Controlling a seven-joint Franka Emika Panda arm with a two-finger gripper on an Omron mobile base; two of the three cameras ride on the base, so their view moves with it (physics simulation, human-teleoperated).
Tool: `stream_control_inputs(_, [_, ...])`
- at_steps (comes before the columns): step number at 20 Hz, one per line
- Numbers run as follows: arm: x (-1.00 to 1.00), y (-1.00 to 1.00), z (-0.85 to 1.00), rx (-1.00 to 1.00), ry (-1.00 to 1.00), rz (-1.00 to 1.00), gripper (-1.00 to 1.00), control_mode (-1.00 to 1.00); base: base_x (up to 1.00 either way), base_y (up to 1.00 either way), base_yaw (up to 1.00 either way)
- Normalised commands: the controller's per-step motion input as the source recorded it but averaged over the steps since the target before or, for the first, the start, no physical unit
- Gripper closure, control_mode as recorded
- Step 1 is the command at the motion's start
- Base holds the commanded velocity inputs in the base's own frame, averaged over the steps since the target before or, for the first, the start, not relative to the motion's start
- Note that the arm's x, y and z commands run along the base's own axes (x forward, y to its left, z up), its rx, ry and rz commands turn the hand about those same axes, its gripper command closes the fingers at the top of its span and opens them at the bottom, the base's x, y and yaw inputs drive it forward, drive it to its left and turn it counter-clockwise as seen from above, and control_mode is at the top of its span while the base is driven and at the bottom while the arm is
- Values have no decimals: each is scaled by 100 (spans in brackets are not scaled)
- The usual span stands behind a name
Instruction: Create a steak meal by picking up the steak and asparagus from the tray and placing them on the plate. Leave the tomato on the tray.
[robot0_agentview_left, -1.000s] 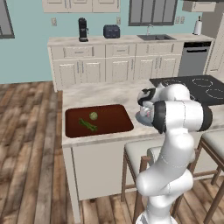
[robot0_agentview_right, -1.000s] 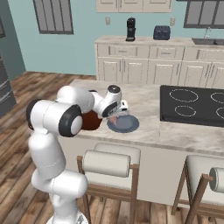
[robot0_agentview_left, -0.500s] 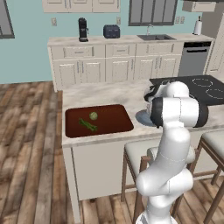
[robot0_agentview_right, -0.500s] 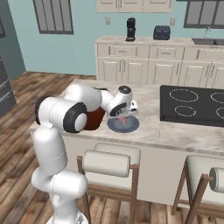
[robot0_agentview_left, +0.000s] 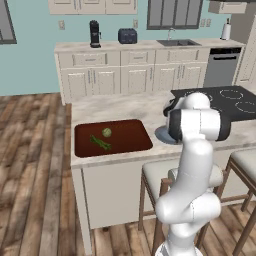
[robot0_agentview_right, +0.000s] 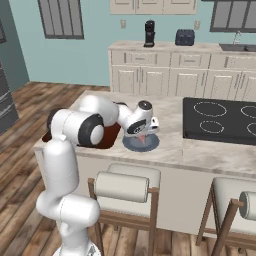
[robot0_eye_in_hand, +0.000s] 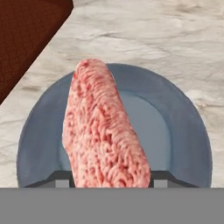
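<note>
Over the last second the arm has shifted the pincer (robot0_agentview_right: 143, 136) only slightly over the plate (robot0_agentview_right: 132, 145), carrying the steak (robot0_agentview_right: 143, 135) with it; the tray and what lies in it have stayed put.

The pincer is clenched on the steak. In the hand view the steak (robot0_eye_in_hand: 103, 131) stands between the two dark fingertips (robot0_eye_in_hand: 57, 177), its long pinkish slab reaching up and away from them, with the grey-blue plate (robot0_eye_in_hand: 179, 131) right behind it. The steak hangs over the plate's middle; whether it touches the plate, I cannot tell.

The plate sits on the pale marbled table (robot0_agentview_right: 210, 152), just beside the right end of the tray (robot0_agentview_left: 135, 129). A corner of the dark reddish-brown tray (robot0_eye_in_hand: 26, 30) shows at the upper left of the hand view, close to the plate's rim but apart from it.

In the left base view the asparagus (robot0_agentview_left: 100, 143) lies in the tray, left of its middle, slanting. The tomato (robot0_agentview_left: 106, 132) rests just beside it, toward the far side. A black stovetop (robot0_agentview_right: 220, 116) is set into the table on the other side of the plate from the tray.
</note>
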Motion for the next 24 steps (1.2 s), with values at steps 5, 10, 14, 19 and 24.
stream_control_inputs(5, [17, -12, -26, 0, 0, 0, 100, -100, 0, 0, 0])
stream_control_inputs(10, [15, -6, -25, 0, 0, 0, 100, -100, 0, 0, 0])
stream_control_inputs(14, [19, 0, -23, 0, 0, 0, 100, -100, 0, 0, 0])
stream_control_inputs(19, [25, 0, -21, 0, 0, 0, 100, -100, 0, 0, 0])
stream_control_inputs(24, [11, 0, -15, 0, 0, 0, -100, -100, 0, 0, 0])
